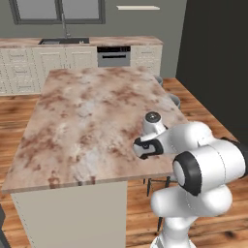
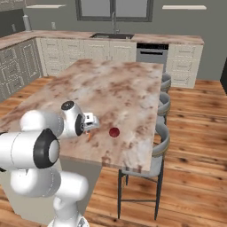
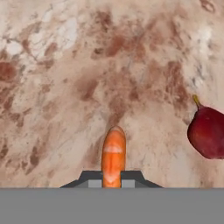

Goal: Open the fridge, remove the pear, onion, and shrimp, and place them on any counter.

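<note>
The surface (image 2: 119, 84), a large beige island top marbled in brown-red, spreads across the middle of both base views, and the arm reaches over its near edge at the lower right of the left one and the lower left of the right one. In the right base view the pear (image 2: 114, 132) rests on the surface near the centre, a dark-red ball near the lower edge of the stone; in the hand view it sits at the right margin of the frame, a short stem pointing toward the upper left. The tool (image 3: 113, 180) is at the bottom centre of the hand view with its two dark tips pressed against the shrimp (image 3: 113, 156), so it is clamped on that piece. The shrimp's long axis runs straight up the frame from between the tips, out over bare stone. In the right base view the shrimp appears as a small orange sliver hanging under the tool at left of centre, close above the surface and to the left of the pear, apart from it. I judge the setting-down turns on this: the stone directly beyond the shrimp is free, with the pear off to the right, so a straight lowering should land it without a knock.
</note>
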Tool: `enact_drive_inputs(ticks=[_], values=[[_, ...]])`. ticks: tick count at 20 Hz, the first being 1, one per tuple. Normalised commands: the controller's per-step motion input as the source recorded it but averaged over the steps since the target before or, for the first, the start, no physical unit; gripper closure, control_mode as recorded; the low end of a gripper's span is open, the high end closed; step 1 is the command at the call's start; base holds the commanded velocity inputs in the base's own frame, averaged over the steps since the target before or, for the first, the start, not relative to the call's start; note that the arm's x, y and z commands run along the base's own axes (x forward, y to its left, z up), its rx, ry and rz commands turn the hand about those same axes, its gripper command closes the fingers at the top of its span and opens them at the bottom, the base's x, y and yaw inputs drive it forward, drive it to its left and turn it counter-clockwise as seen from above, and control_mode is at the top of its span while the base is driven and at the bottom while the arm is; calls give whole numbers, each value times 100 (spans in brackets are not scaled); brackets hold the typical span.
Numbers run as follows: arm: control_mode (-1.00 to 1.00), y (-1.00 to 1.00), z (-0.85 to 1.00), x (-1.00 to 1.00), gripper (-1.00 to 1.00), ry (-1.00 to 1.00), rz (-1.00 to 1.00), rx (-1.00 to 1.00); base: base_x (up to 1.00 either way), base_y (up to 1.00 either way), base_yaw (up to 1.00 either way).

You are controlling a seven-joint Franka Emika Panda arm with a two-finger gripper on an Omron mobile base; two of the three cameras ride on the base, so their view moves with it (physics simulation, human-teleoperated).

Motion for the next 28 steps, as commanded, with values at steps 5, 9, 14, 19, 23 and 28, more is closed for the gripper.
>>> enact_drive_inputs(ticks=[5, 9, 14, 19, 23, 28], values=[[-100, 0, -23, 25, 100, 7, 0, 1, 0, 0, 0], [-100, 0, -16, 6, -100, 12, 0, 5, 0, 0, 0], [-100, 0, -1, 29, -100, 4, 2, 5, 0, 0, 0], [-100, 0, 13, 36, -100, -4, 3, 3, 0, 0, 0], [-100, 0, 91, -12, -100, -13, 3, 2, 0, 0, 0], [-100, -2, 100, -23, -100, -7, 0, 4, 0, 0, 0]])
